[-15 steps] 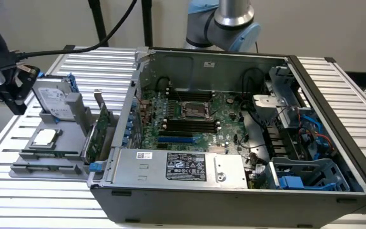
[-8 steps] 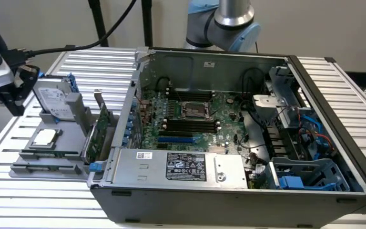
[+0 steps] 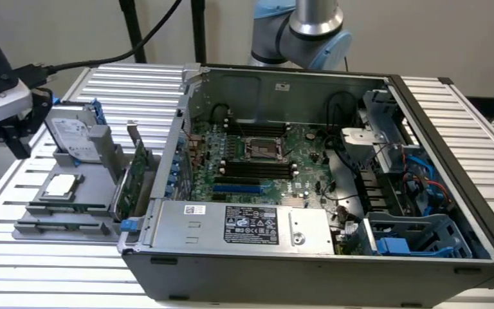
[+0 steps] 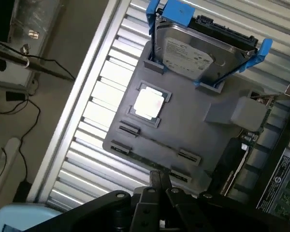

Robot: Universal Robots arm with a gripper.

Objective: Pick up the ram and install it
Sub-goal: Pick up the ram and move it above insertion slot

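The ram (image 3: 69, 207) is a thin dark-green stick standing on edge in the clips of a grey holder tray (image 3: 84, 219) on the exterior view's left, outside the computer case. In the wrist view the ram (image 4: 158, 143) runs as a thin line between two clips just below the silver processor chip (image 4: 149, 103). My gripper (image 3: 11, 132) hangs above the table beyond the tray's far left corner and holds nothing. In the wrist view my gripper (image 4: 159, 180) is shut, its tips over the tray's edge near the ram clips. The motherboard's black memory slots (image 3: 256, 168) lie inside the open case.
On the tray stand a hard drive (image 3: 74, 134) in a blue bracket and a green expansion card (image 3: 133, 180) by the case wall. The open case (image 3: 333, 257) fills the middle, with a power supply (image 3: 247, 225) along its front. The table is ribbed metal.
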